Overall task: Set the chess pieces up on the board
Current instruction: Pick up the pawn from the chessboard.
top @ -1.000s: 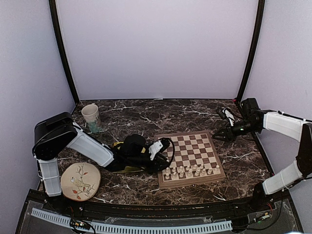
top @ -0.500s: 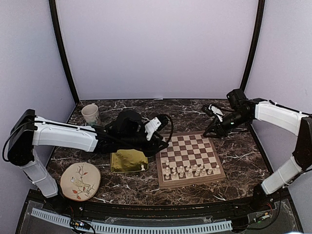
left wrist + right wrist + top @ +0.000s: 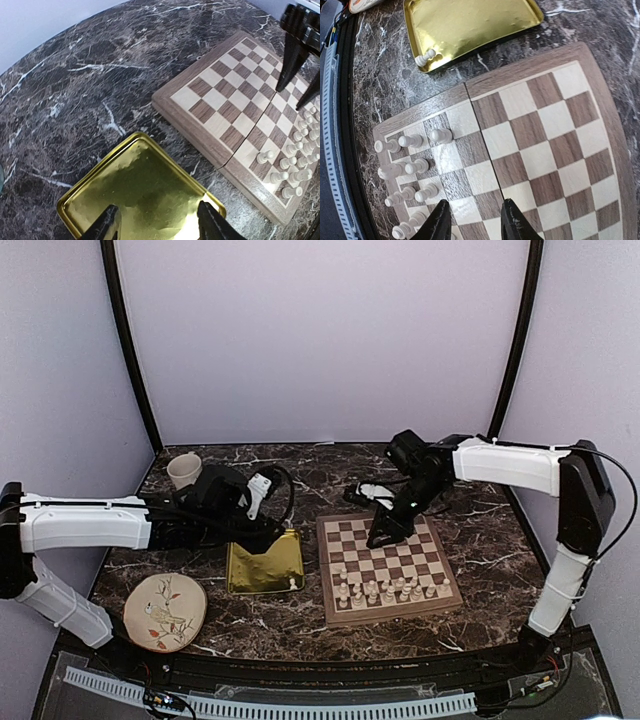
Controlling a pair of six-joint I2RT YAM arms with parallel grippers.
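Nearest to you, off the near-left side of the board (image 3: 428,552), a round plate (image 3: 165,612) with a bird drawing lies flat on the dark marble counter (image 3: 480,540). On the board itself, the cream-white chess pieces (image 3: 385,590) crowd its nearest rows. Most stand upright and close together, and one stands a square farther in than the rest, on the board's left side. Just left of the board sits a shiny gold tray (image 3: 262,565). A single white piece (image 3: 425,57) lies on its side in the tray corner closest to the board's near-left corner. Your left claw (image 3: 156,206) hangs over the tray, left of the board. Its fingers are spread apart, with only gold surface showing between them, so it grips nothing. Your right claw (image 3: 474,202) hangs above the board, beyond the rows of pieces and over bare squares. Its fingers are parted too, with checkered squares visible in the gap and no piece between them. Farthest back, well off the board's far-left corner, a pale cup (image 3: 186,471) stands upright on the counter.
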